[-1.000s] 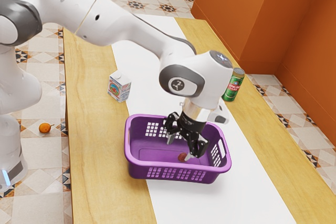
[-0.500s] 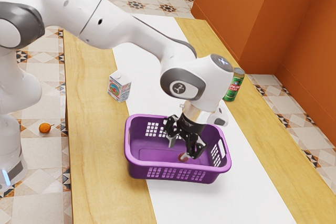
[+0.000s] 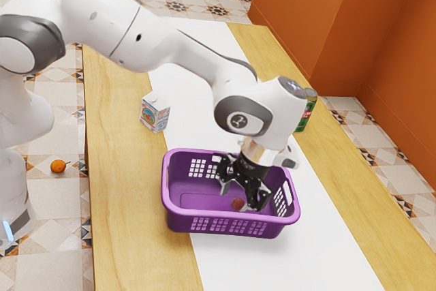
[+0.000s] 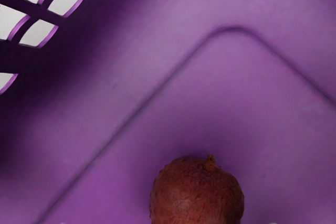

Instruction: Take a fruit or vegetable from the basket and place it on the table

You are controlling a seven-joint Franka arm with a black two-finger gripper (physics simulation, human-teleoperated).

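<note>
The black gripper (image 3: 236, 197) is down inside the purple basket (image 3: 178, 221), its two fingers spread wide. A small reddish-brown round fruit (image 3: 238, 204) lies on the basket floor, low between the fingertips, and neither finger is seen pressing on it. In the wrist view the fruit (image 4: 197, 192), rough-skinned with a short stem stub, rests on the purple floor (image 4: 210, 87) just under the hand. Its lower part is cut off there.
A milk carton (image 3: 154, 113) stands on the table (image 3: 122, 202) behind the basket. The green can (image 3: 306, 115) is partly covered by the arm's hand. Basket walls surround the gripper closely. An orange fruit (image 3: 58, 166) lies on the floor beside the table.
My hand has come down farther into the basket, shifting slightly toward the exterior view's right. The basket and fruit stay where they were.
</note>
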